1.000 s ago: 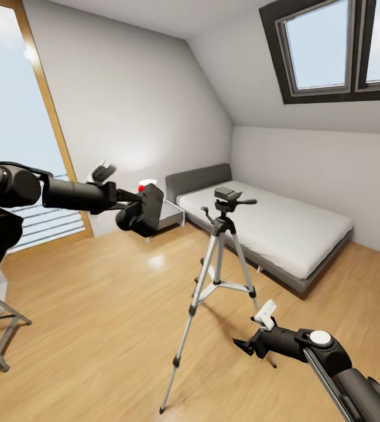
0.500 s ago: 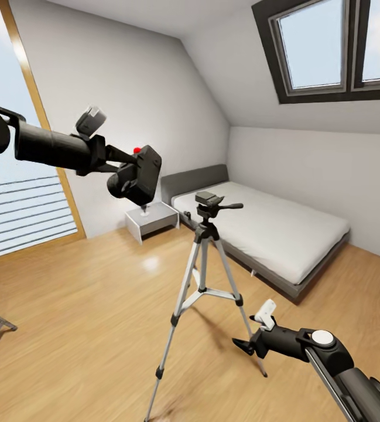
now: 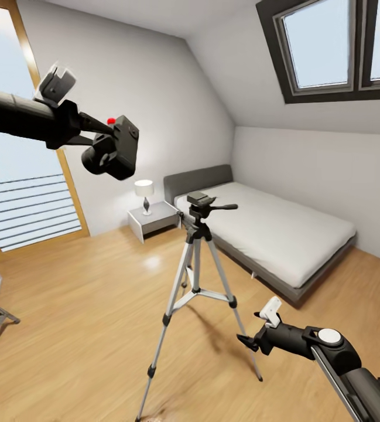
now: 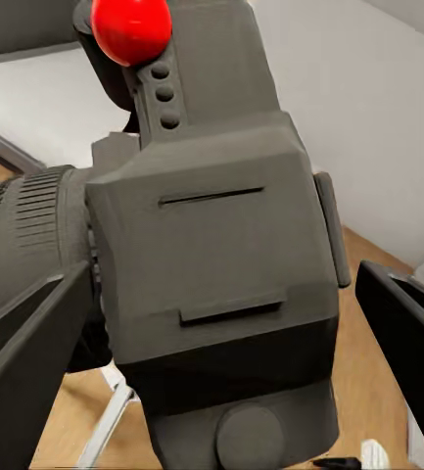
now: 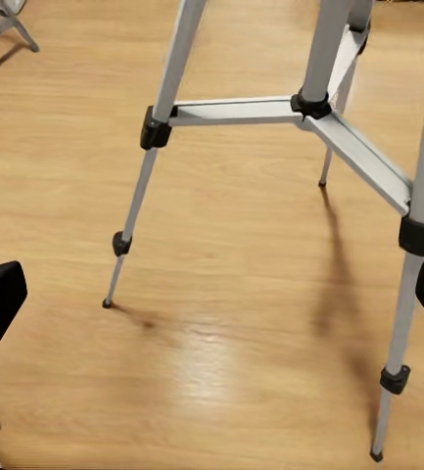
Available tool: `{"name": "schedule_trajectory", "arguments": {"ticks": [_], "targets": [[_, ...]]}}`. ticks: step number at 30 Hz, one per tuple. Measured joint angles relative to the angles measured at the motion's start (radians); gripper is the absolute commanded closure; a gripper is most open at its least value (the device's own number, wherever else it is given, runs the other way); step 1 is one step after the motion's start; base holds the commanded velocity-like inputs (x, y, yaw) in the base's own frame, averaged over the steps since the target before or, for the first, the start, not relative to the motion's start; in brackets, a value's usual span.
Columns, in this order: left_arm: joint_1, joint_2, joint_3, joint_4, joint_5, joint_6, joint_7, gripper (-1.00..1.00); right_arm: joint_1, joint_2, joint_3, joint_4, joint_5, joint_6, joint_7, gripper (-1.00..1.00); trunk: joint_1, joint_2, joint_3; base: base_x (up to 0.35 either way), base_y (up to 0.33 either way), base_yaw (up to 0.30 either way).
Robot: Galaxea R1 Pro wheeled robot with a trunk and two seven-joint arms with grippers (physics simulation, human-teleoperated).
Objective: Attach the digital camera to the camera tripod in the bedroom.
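Left gripper (image 3: pixel 99 138) is raised at 10 o'clock in the head view, fingers clamped on the digital camera (image 3: pixel 112 151). Its lens points toward 8 o'clock, slightly down; the red button (image 3: pixel 111 121) is on top. In the left wrist view a finger (image 4: pixel 25 357) flanks each side of the body (image 4: pixel 221 284). At centre, the camera tripod (image 3: pixel 192 281) stands upright on the wood floor (image 3: pixel 84 305), its long axis vertical, its pan handle pointing to 3 o'clock, toward the grey bed (image 3: pixel 271 231). At 5 o'clock, the right gripper (image 3: pixel 247 341) hangs low with its fingers spread, holding nothing.
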Motion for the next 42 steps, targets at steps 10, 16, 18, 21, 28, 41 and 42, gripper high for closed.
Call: {"name": "schedule_trajectory", "arguments": {"ticks": [10,16,18,21,28,41,42], "targets": [[0.021,0.014,-0.001,0.0,0.003,-0.003,0.003,1.0,0.0,0.002,-0.001,-0.001,0.001,-0.002,-0.002,-1.0,0.0,0.0,0.0,0.056,-0.341,0.278],[0.025,0.016,-0.001,0.0,0.003,-0.003,0.012,1.0,0.0,0.002,0.0,-0.001,0.001,-0.003,-0.003,-1.0,0.0,0.0,0.0,0.083,-0.344,0.287],[0.025,0.017,-0.001,0.0,0.003,-0.003,0.013,1.0,0.0,0.001,0.001,-0.001,0.001,-0.003,-0.003,-1.0,0.0,0.0,0.0,0.094,-0.343,0.288],[0.026,0.017,-0.001,0.0,0.003,-0.003,0.014,1.0,0.0,0.001,0.001,-0.001,0.001,-0.003,-0.003,-1.0,0.0,0.0,0.0,0.109,-0.34,0.289],[0.028,0.019,-0.001,0.0,0.003,-0.003,0.016,1.0,0.0,0.004,0.002,-0.001,0.002,-0.004,-0.004,-1.0,0.0,0.0,0.0,0.117,-0.338,0.289],[0.041,0.028,-0.001,0.0,0.003,-0.003,0.016,1.0,0.001,0.005,0.012,-0.001,0.004,-0.004,-0.005,-1.0,0.0,0.0,0.0,0.026,-0.34,0.289],[0.041,0.028,-0.001,0.0,0.003,-0.002,0.016,1.0,0.001,0.005,0.013,-0.001,0.004,-0.004,-0.005,-1.0,0.0,0.0,0.0,0.003,-0.341,0.289]]}}
